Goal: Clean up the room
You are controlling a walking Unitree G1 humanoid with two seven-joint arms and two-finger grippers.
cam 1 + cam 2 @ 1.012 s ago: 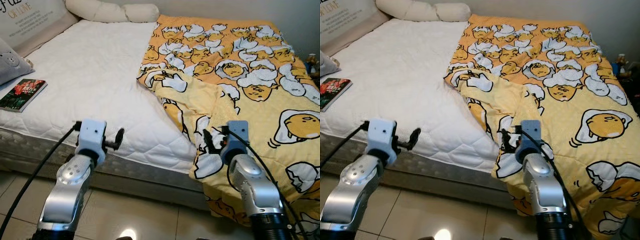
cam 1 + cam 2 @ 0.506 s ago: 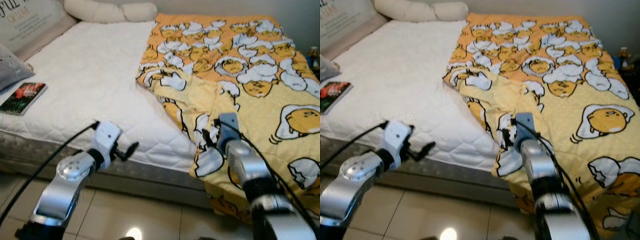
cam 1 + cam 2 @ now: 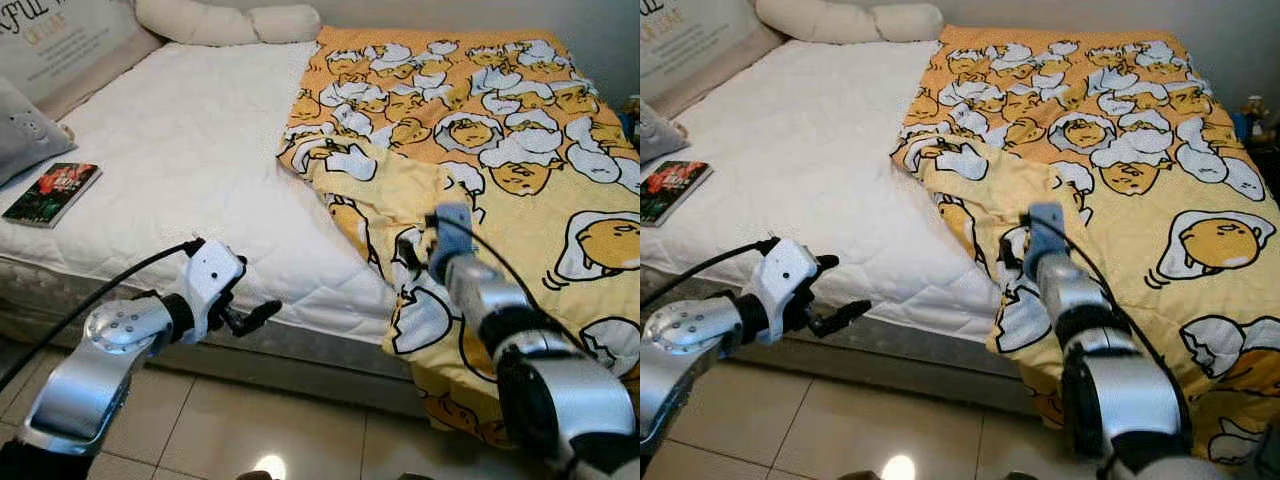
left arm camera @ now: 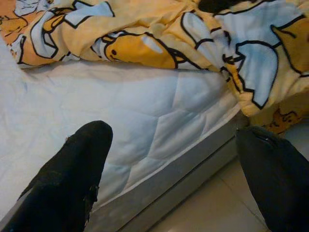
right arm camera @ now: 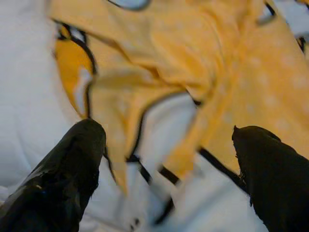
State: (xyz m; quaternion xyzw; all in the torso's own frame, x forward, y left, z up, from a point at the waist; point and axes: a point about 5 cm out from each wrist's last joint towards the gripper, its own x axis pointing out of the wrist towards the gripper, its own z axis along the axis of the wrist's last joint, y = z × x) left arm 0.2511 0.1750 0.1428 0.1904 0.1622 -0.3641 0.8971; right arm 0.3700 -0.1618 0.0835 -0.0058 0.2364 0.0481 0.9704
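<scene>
Yellow egg-print blanket (image 3: 480, 150) bunched over right half of white mattress (image 3: 180, 160). Right gripper (image 3: 408, 250) spread wide at crumpled edge; left gripper (image 3: 255, 318) spread near mattress side.

We see a yellow blanket (image 3: 480, 130) printed with white-and-yellow egg characters, spread over the right half of the bed. Its near left edge is bunched and folded back, and its front corner hangs over the mattress side.

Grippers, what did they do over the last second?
The right gripper reached forward onto the folded edge of the yellow egg-print blanket, jaws open around a fold. The left gripper swung right along the mattress edge, open. The book stayed put.
</scene>
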